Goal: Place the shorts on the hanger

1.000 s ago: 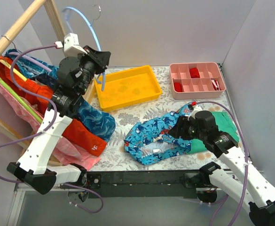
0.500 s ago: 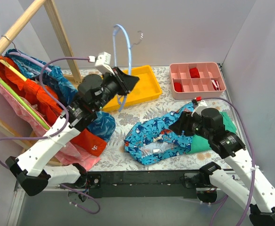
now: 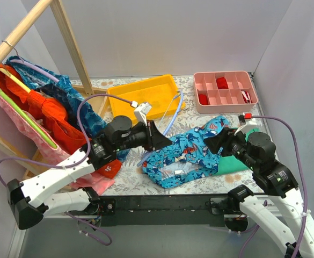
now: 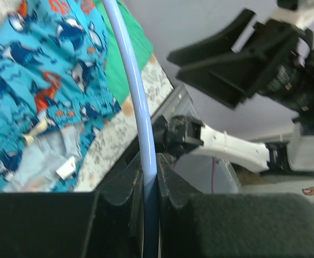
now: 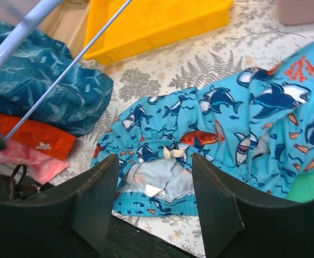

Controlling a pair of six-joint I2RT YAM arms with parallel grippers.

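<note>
Grey walls are closing in a fern-printed bench point(image 3: 186, 115), and on its near middle the shorts point(image 3: 186, 156) are lying flat and crumpled. Their long axis is running on a diagonal. It goes from the waistband at the near left, where white lining is showing in the opening, to the legs at the far right, which are overlapping a green cloth point(image 3: 237, 164).

The hanger point(image 3: 174, 114) is arching away from the left tool point(image 3: 155, 138) toward the far right, passing by the shorts' far-left edge. Whether it is touching the fabric I cannot tell. In the left wrist view that tool is clenching the hanger's thin blue rod between its 2 fingers, with the shorts spread beyond it, left of the rod.

The right tool point(image 5: 154, 161) is hovering over the leg end with its 2 fingers spread wide and nothing between them, looking along the garment toward the waistband.

By my reading, the coming move is turning on 1 relation. The waistband opening is lying just right of the left tool and facing it, so the hanger is sitting nearly in line with the shorts' long axis. The free right tool is nearer the legs, so lifting the fabric is probably falling to it while the left is bringing the rod alongside.
</note>
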